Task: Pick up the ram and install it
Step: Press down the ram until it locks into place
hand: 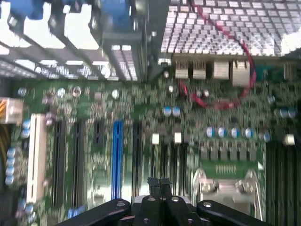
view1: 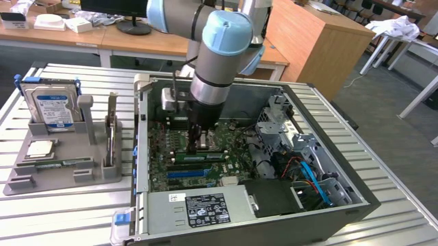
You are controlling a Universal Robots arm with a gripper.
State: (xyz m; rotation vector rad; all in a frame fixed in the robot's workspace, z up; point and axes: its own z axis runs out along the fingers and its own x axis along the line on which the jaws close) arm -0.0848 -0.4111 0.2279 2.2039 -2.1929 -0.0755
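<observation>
Power supply (view1: 205,209): grey box with a black label, at the near edge of the open computer case (view1: 356,197).
Hand (hand: 159,184): clenched, black fingertips pressed together, nothing visibly between them; poised just above the motherboard (hand: 94,141) inside the case.
Ram (view1: 200,155): green stick lying flat along the motherboard slots, directly under the hand in the exterior view.
Blue slot (hand: 117,157): among black slots beside the hand.
Holder (view1: 65,171): grey rack on the bench (view1: 68,215), at the exterior view's left, carrying a hard drive (view1: 51,105) and a processor chip (view1: 40,148).
</observation>
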